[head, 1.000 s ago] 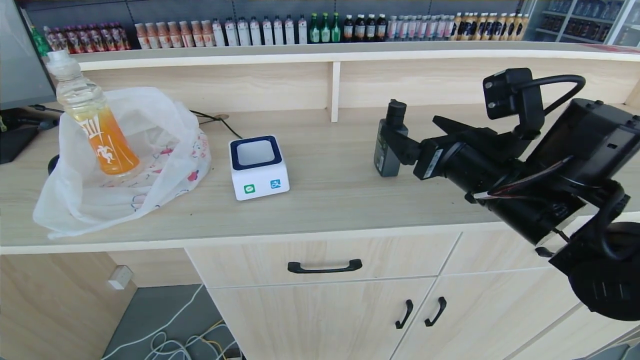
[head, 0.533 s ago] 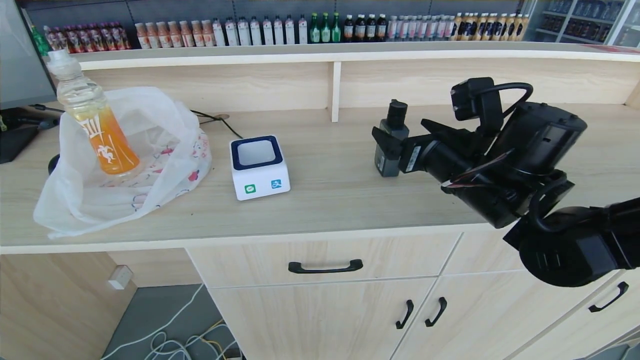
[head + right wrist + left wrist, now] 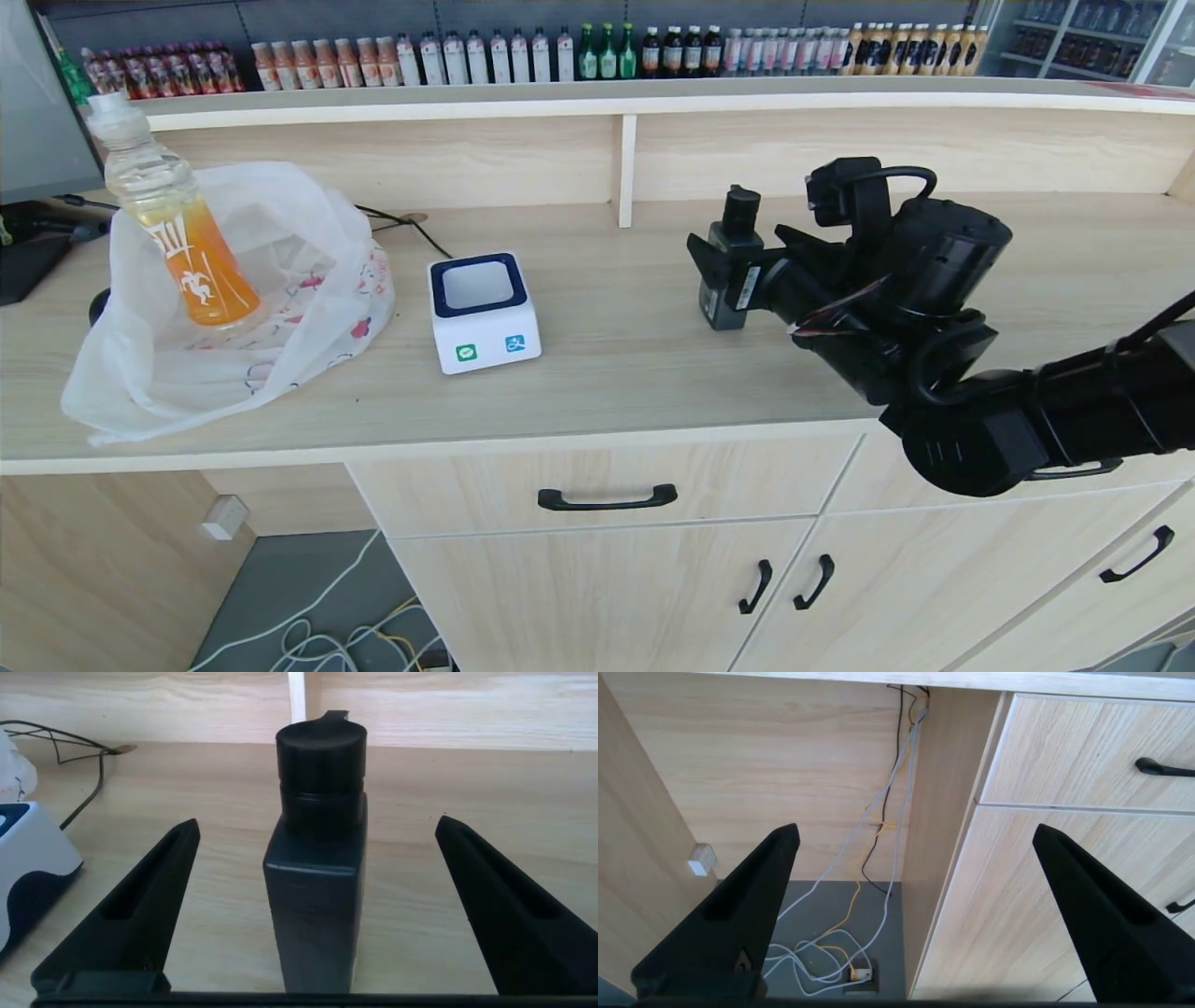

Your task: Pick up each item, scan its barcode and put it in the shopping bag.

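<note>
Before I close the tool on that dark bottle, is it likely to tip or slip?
The dark bottle stands tall and narrow on the counter, so a one-sided nudge would probably tip it. Its flat-sided body looks rigid, so it should take a firm squeeze. The right tool sits open either side of it, so even closing seems feasible.
</note>
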